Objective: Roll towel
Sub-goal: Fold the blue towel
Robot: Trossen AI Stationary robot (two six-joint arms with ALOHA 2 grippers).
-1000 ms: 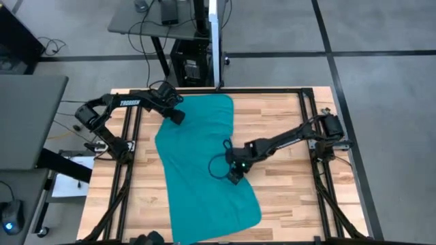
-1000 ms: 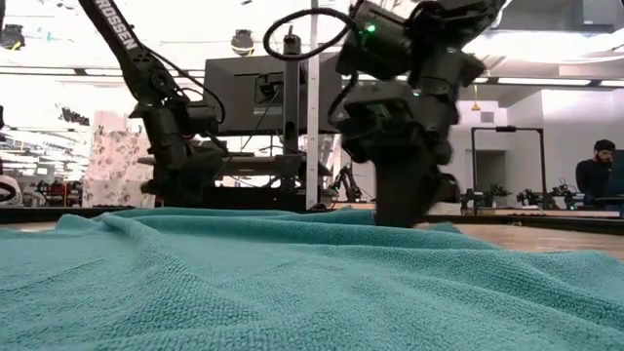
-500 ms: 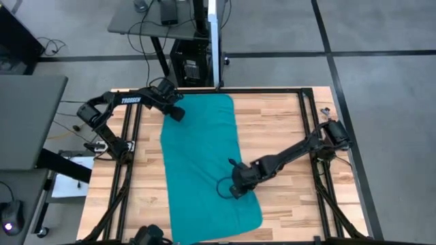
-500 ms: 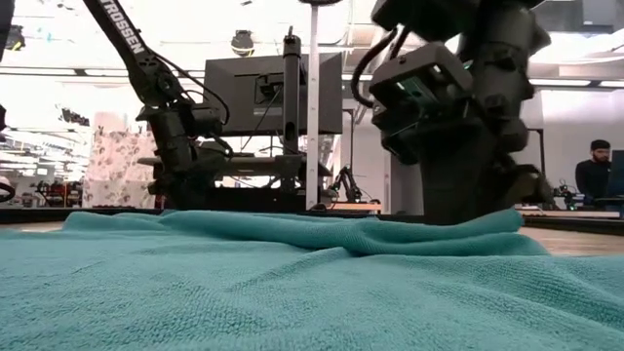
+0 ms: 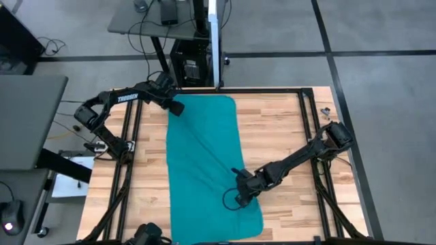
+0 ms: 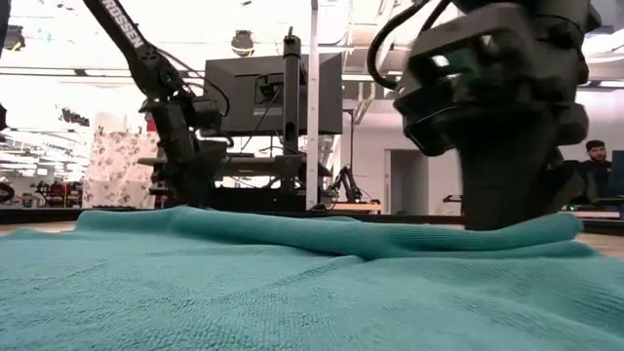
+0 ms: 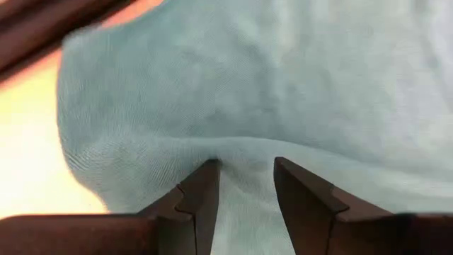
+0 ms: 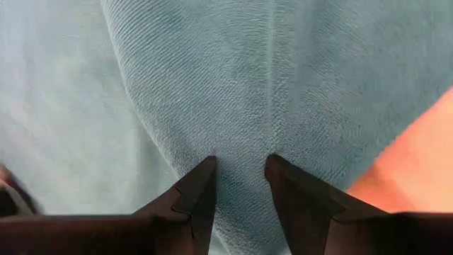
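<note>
The teal towel (image 5: 204,163) lies lengthwise on the wooden table, from the far edge toward the near edge, mostly flat. My left gripper (image 5: 176,109) is above the towel's far left corner and is part open; it also shows in the low view (image 6: 190,190). My right gripper (image 5: 240,197) is down on the towel near its right long edge, toward the near end, and is shut on a raised fold (image 6: 531,229). The towel fills most of both wrist views (image 7: 283,78) (image 8: 233,78). My left gripper hovers over the towel at its far left corner (image 7: 244,152) with nothing between its two fingers. The towel below lies on the table. My right gripper pinches a raised ridge of the towel (image 8: 241,159) between its two fingers, just inside the right long edge near the near end. The fingers point down. The cloth around the ridge rests on the table.
Black frame rails (image 5: 310,136) run along the table's left, right and far sides. Bare wood (image 5: 279,129) lies to the right of the towel. A desk with a monitor (image 6: 273,93) and a person (image 6: 597,166) stand beyond the table.
My right gripper has gone toward the table's near edge, drawing the towel's near part with it. My left gripper has shifted slightly toward the far edge. The towel, skewed and wider at first, now lies straighter and narrower along the table.
</note>
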